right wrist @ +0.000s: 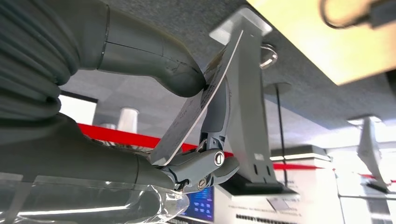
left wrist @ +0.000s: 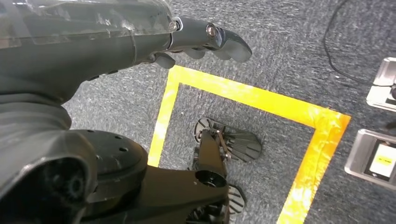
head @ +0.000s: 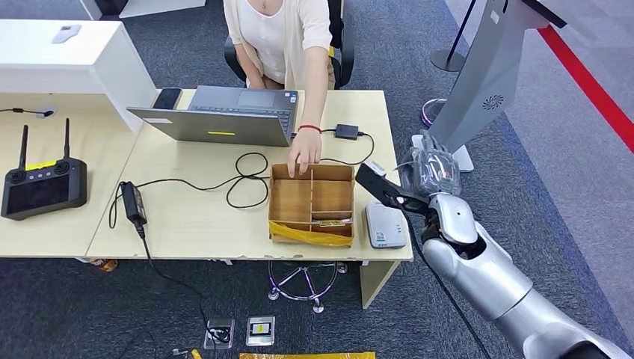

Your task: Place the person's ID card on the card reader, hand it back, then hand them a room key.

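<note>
My right hand (head: 430,170) hovers past the table's right edge, above and right of the white card reader (head: 385,224). In the right wrist view its thumb and a finger pinch a thin pale ID card (right wrist: 196,109), seen edge-on. A seated person reaches one hand (head: 305,157) into the far left compartment of the wooden divided box (head: 312,196) left of the reader. Room key cards (head: 333,219) lie in a near compartment of that box. My left hand (left wrist: 205,39) hangs over the carpet and holds nothing, with its fingers stretched out.
An open laptop (head: 224,116), black cables (head: 247,179), a power brick (head: 133,200) and a small adapter (head: 346,132) lie on the table (head: 187,224). A remote controller (head: 43,187) sits far left. A grey kiosk stand (head: 478,75) rises behind my right hand.
</note>
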Controlling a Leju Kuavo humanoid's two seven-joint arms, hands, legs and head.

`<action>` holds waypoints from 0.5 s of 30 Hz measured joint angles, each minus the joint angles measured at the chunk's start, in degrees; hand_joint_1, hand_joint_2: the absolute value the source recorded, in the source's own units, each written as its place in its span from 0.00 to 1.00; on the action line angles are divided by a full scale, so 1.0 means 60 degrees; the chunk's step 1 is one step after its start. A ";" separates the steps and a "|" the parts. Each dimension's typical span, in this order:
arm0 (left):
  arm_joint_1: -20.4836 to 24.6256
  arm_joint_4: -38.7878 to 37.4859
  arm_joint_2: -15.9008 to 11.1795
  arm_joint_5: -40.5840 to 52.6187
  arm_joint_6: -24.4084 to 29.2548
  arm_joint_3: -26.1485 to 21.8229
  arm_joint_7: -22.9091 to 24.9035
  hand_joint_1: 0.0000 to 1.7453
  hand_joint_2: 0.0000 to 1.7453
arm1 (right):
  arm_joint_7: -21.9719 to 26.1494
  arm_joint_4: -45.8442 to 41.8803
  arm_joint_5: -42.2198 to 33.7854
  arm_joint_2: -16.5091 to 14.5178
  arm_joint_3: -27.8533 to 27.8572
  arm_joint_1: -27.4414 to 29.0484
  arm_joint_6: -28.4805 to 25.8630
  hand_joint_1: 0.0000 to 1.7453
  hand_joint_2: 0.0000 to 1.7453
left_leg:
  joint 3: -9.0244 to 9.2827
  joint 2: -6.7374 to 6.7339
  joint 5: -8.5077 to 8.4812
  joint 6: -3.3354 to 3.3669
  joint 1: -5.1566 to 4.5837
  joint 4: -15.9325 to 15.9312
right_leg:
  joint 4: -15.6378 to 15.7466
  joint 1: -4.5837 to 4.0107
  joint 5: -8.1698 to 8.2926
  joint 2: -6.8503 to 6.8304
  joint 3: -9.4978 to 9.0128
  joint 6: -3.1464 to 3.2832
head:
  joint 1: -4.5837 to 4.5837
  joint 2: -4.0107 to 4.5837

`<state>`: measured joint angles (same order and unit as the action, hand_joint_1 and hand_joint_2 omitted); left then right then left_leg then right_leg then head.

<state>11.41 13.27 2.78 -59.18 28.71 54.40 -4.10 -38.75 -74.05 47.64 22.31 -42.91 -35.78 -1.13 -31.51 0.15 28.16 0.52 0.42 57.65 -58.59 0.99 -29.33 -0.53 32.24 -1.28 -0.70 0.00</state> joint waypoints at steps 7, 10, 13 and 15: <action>0.0146 0.0000 0.0037 0.0137 -0.0027 0.0000 0.0154 0.00 0.00 | 0.0306 0.0069 0.0124 -0.0696 -0.0323 -0.0804 0.0086 1.00 1.00 | -0.0012 0.0002 -0.0005 0.0002 0.0001 0.0000 | -0.0003 -0.0002 0.0000 -0.0002 0.0010 0.0000 | -0.0002 0.0000; 0.0231 0.0000 0.0070 0.0156 -0.0021 0.0000 0.0172 0.00 0.00 | 0.0471 0.0195 0.0109 -0.1012 -0.0499 -0.1112 0.0069 1.00 1.00 | -0.0010 0.0005 -0.0005 0.0002 0.0002 0.0000 | -0.0002 -0.0003 0.0000 -0.0008 0.0008 0.0001 | -0.0001 0.0000; 0.0249 0.0000 0.0094 0.0159 -0.0006 0.0000 0.0185 0.00 0.00 | 0.0540 0.0330 0.0075 -0.1275 -0.0640 -0.1259 0.0057 1.00 1.00 | -0.0015 0.0011 -0.0005 0.0002 0.0003 0.0000 | -0.0002 -0.0003 0.0000 -0.0015 0.0009 0.0001 | 0.0000 0.0000; 0.0258 0.0000 0.0099 0.0159 0.0005 0.0000 0.0189 0.00 0.00 | 0.0563 0.0449 0.0046 -0.1408 -0.0714 -0.1393 0.0038 1.00 1.00 | -0.0015 0.0008 -0.0005 0.0002 0.0003 0.0000 | -0.0002 -0.0004 0.0000 -0.0012 0.0010 0.0001 | -0.0002 0.0000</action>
<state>12.96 13.27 3.38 -58.23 28.74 54.40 -2.97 -35.38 -71.36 47.92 13.86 -47.19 -44.14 -0.90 -31.60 0.20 28.13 0.53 0.44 57.65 -58.60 0.97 -29.33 -0.60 32.30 -1.27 -0.72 0.00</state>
